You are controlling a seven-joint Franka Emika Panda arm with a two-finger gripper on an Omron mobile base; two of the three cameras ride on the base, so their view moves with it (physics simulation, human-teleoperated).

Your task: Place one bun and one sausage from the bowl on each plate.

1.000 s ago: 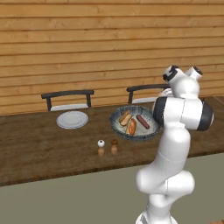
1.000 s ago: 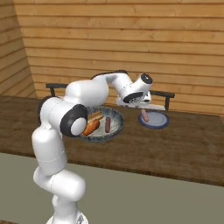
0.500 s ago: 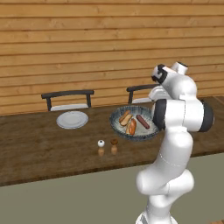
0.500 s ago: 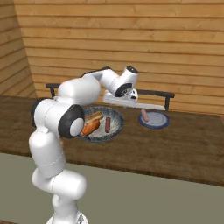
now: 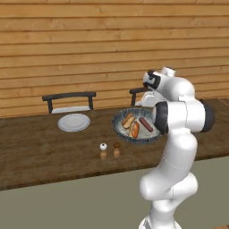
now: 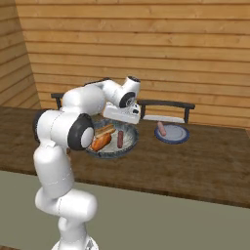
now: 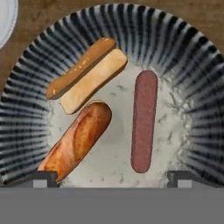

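Observation:
The bowl (image 7: 186, 57) has a ribbed dark rim and a speckled grey inside. In it lie a split light bun (image 7: 87, 74), a browner bun (image 7: 78, 138) and one sausage (image 7: 143, 120). My gripper (image 7: 113, 178) hangs open straight above the bowl, fingertips (image 7: 43, 177) wide apart and nothing between them. From the right base view the hand (image 6: 122, 114) hovers over the bowl (image 6: 128, 146). A second sausage (image 6: 161, 129) lies on the blue-rimmed plate (image 6: 178, 138) to the right. A bare grey plate (image 5: 74, 121) sits left of the bowl (image 5: 117, 123).
Salt and pepper shakers (image 5: 109, 151) stand in front of the bowl near the table's front edge. Two dark chairs (image 5: 69, 96) stand behind the wooden table against the plank wall. My own arm hides the bowl's right side in the left base view.
The hand has swung left from above the blue-rimmed plate to above the bowl. The sausage stays on that plate. The jaws have stayed open.

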